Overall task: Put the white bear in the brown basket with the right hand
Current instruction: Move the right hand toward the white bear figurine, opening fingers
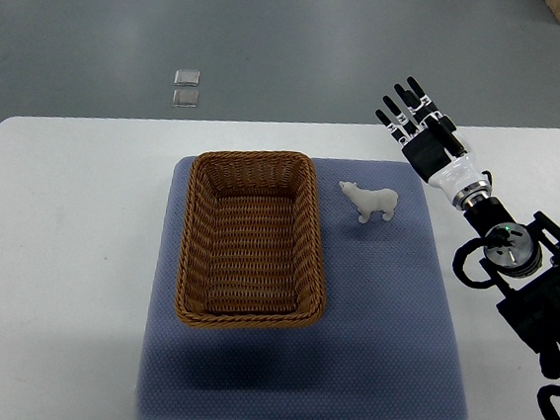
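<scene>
While the black segmented fingers (pixel 402 101) are spreading straight and loose, grasping nothing, the right hand (pixel 421 134) is hanging over the far right corner of the pad, its palm dark, its wrist a glossy white cuff joined to a black arm with exposed cabling and a round joint showing a small green light.

Item: white bear (pixel 368 201), small moulded figurine, smooth matt surface, standing upright on four legs, head pointing toward the basket. It is sitting on the pad just beside the basket's right wall, apart from it, and near the hand without touching it.

Item: brown basket (pixel 313 235), rectangular, tightly woven wicker with a rolled braided rim and rounded corners, lying on the left half of the pad; its interior is showing only weave.

Item: blue-grey pad (pixel 388 320), soft, dimpled fabric, rounded edges, lying on a white table (pixel 58 248) with rounded corners.

Item: two small clear square pieces (pixel 186 87), lying on the grey floor beyond the table.
</scene>
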Motion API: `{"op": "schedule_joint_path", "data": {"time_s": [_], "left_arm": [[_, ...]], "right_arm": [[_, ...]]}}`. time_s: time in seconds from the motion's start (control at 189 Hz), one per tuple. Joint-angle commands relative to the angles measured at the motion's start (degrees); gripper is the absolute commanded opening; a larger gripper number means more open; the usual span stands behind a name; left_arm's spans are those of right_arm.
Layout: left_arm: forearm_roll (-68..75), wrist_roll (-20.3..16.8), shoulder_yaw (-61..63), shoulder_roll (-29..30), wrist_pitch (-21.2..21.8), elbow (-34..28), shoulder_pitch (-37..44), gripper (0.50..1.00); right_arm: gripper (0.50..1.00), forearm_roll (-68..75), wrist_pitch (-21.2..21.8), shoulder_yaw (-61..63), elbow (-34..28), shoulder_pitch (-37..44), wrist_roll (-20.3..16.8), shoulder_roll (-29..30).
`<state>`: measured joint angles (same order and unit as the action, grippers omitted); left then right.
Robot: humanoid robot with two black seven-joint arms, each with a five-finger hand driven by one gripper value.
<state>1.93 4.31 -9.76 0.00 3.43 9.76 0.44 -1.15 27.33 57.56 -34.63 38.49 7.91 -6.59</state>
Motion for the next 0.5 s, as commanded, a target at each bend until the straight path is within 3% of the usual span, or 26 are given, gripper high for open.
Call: {"op": "schedule_joint_path", "data": {"time_s": [0.0, 0.312, 0.492], "left_arm": [[0.0, 0.0, 0.0, 0.0, 0.0, 0.0, 0.0, 1.0], [0.0, 0.0, -0.2, 0.0, -0.1, 0.0, 0.0, 1.0], [0.0, 0.0, -0.3, 0.0, -0.1, 0.0, 0.0, 1.0]], "right_arm": [[0.928, 0.0, 0.0, 0.0, 0.0, 0.1, 0.0, 0.0], [0.928, -0.5, 0.1, -0.3, 0.0, 1.0, -0.3, -0.4], [0.928, -10.6, 0.3, -1.4, 0.0, 3.7, -0.6, -4.3]]}}
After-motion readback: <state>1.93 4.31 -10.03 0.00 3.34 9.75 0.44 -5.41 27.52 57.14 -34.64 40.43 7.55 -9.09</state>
